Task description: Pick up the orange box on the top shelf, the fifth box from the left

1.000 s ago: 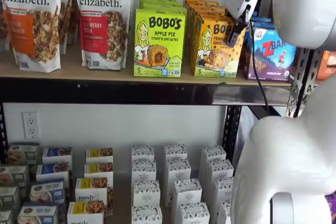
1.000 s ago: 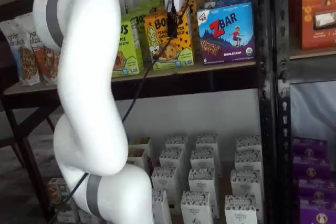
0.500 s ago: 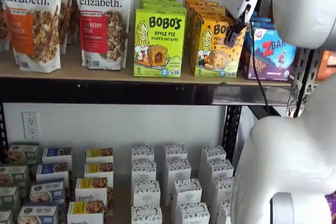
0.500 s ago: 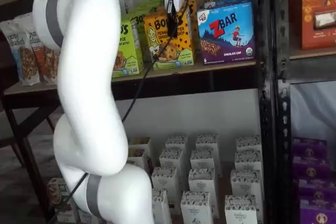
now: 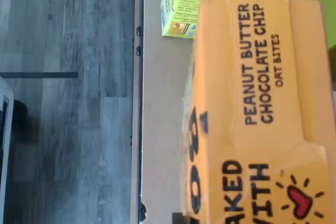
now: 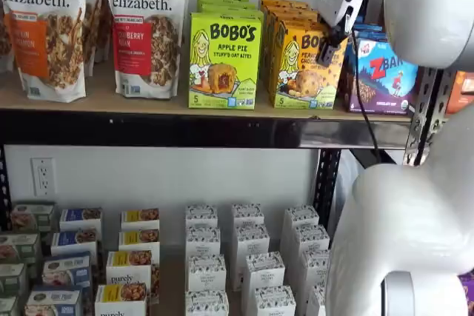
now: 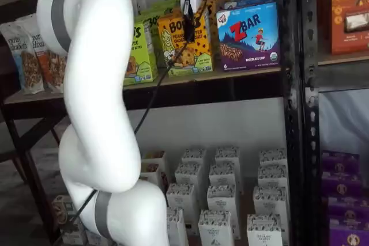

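Note:
The orange box (image 6: 304, 72) stands at the front of its row on the top shelf (image 6: 148, 129), between a lime-green carton and a blue-purple box. It shows in both shelf views (image 7: 184, 50). My gripper (image 6: 328, 44) comes down on the box's top right from above. One black finger lies over the box's front face (image 7: 188, 21); the other finger is hidden behind it. The gripper is shut on the orange box. In the wrist view the box's top, reading "Peanut Butter Chocolate Chip" (image 5: 252, 119), fills much of the picture over the tan shelf board (image 5: 160, 129).
A lime-green Bobo's Apple Pie carton (image 6: 224, 61) stands close on the left and a ZBar box (image 6: 381, 72) close on the right. More orange cartons stand behind. Granola bags (image 6: 144, 27) stand further left. Small white boxes (image 6: 244, 257) fill the lower shelf. My white arm (image 7: 92, 84) stands before the shelves.
My gripper and the orange box have not moved. Everything else on the shelf is unmoved.

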